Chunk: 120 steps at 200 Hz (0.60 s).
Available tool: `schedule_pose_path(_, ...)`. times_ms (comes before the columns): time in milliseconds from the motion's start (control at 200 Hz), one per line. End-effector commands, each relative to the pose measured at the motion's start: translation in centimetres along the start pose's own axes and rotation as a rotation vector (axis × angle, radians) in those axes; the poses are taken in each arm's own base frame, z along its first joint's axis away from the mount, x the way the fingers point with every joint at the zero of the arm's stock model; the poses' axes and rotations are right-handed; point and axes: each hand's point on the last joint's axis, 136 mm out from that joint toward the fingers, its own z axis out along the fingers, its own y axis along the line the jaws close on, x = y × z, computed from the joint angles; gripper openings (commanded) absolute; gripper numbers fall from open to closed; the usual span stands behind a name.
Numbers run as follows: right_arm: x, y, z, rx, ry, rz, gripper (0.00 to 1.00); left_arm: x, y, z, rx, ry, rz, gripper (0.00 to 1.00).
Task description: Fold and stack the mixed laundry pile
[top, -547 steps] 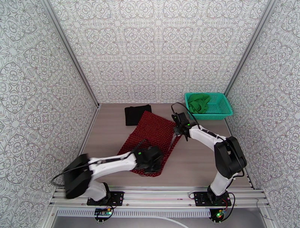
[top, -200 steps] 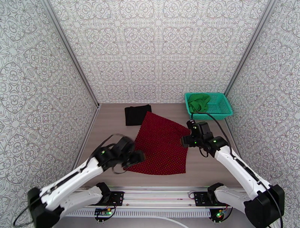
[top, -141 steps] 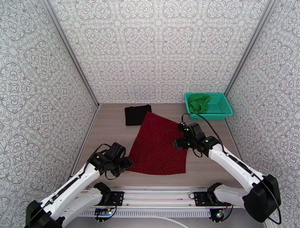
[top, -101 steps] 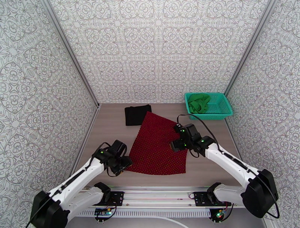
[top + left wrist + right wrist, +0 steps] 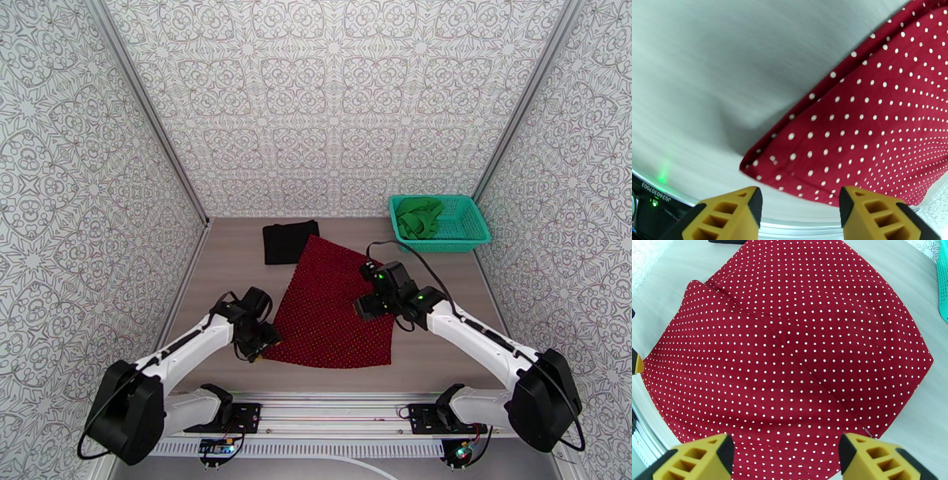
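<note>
Red dotted cloth [image 5: 336, 304] is lying spread flat, its near corner sitting just ahead of the left gripper [image 5: 798, 199], whose yellow fingers are standing apart with nothing between them. The right gripper [image 5: 786, 443] is hovering over the cloth's right side, likewise spread and empty. To fold cleanly, each gripper should probably be pinching an edge low at the table [image 5: 229, 268], then lifting together so no wrinkle forms. The black garment [image 5: 289, 241] is lying just left of the cloth's far corner. The green garment [image 5: 417, 217] is sitting in the teal basket [image 5: 466, 229], far right of the right gripper. Patterned walls [image 5: 332, 103] are enclosing the pale table on three sides.
</note>
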Motion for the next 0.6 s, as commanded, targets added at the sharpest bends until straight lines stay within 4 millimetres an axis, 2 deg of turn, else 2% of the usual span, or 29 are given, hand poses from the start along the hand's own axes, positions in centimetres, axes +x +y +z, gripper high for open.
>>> schedule_pose_path(0, 0.7, 0.3, 0.6, -0.008, 0.017, -0.016, 0.73, -0.9, -1.3, -0.1, 0.037, -0.016, 0.026, 0.55)
schedule_pose_path(290, 1.2, 0.4, 0.7, -0.007, 0.026, -0.014, 0.72, -1.5, -1.2, 1.1, -0.001, -0.003, 0.038, 0.45)
schedule_pose_path(595, 1.5, 0.4, 0.6, -0.009, 0.026, -0.009, 0.72, -1.1, -0.5, 2.0, -0.018, 0.014, 0.038, 0.37)
